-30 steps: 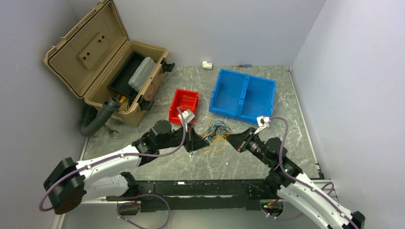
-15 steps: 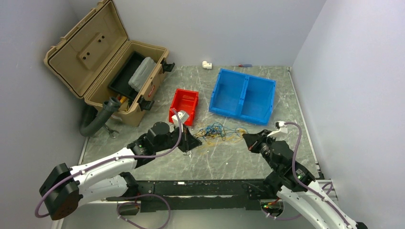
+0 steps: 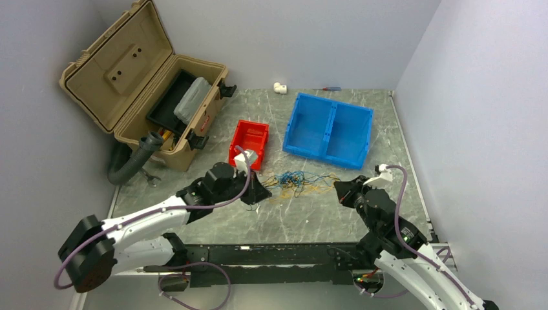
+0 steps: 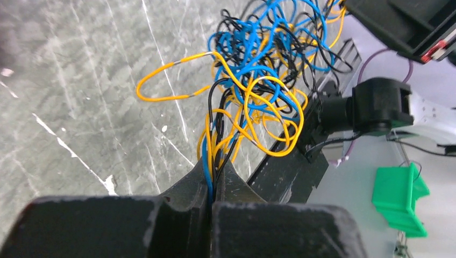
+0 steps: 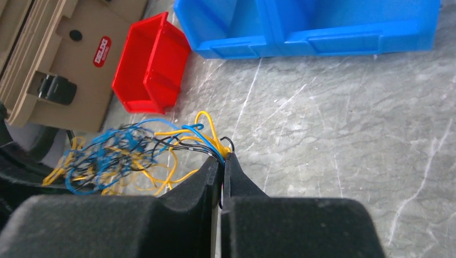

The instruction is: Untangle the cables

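Two hands are pinching the cables [image 3: 294, 180] from opposite sides, your left hand [image 4: 209, 189] gripping blue, black and yellow strands and your right hand [image 5: 222, 161] the far end, so you are seemingly tensioning the tangle hanging in the air between them.

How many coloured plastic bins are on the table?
2. The small red bin sits near the open toolbox; the larger blue bin, divided in two compartments, sits right of it. None seems hidden.

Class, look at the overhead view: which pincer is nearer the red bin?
Left. The left pincer sits just in front of the red bin; the right pincer is farther off, beyond the cables.
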### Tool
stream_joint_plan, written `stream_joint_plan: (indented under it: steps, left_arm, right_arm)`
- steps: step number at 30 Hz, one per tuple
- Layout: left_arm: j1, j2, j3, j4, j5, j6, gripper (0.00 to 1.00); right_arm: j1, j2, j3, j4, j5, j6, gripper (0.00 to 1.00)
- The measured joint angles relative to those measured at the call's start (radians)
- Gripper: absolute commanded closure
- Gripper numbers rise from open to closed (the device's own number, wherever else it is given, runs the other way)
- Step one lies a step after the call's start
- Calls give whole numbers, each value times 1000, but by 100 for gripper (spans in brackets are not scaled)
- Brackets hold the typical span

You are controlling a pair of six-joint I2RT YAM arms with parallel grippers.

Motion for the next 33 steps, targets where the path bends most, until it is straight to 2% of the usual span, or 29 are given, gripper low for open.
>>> stream_joint_plan:
  steps: [1,2,3,5,13,18,20,26,28,30,33]
  left_arm:
    - [2,36,9,3,30,5,100]
    - [2,60,14,7,51,7,100]
    - [3,85,21,11,77,11,100]
    - [4,118,31,27,126,18,100]
    - [4,166,95,97,335,68,100]
    - [-12,166,112,130,431,93,100]
    - [-18,166,113,131,448,103,100]
    - [-29,166,114,142,489,113,100]
    - [-32,166,115,140,494,115,100]
    - [-34,164,117,140,493,123,100]
    - [-34,161,118,137,492,133,100]
  right_arm:
    - [-1,12,-2,14,-14,-16,45]
    - [-1,24,-2,26,-27,-23,27]
    - [-3,40,-2,42,-45,-40,20]
    - [-5,78,-2,76,-93,-86,16]
    - [-5,228,1,223,-433,-254,14]
    - [-5,250,1,330,-610,-303,20]
    - [-5,256,1,363,-663,-317,24]
    - [-5,284,1,450,-789,-335,44]
    - [-5,302,1,464,-813,-336,47]
    - [-5,313,1,475,-830,-335,46]
    - [-5,315,-1,483,-838,-335,28]
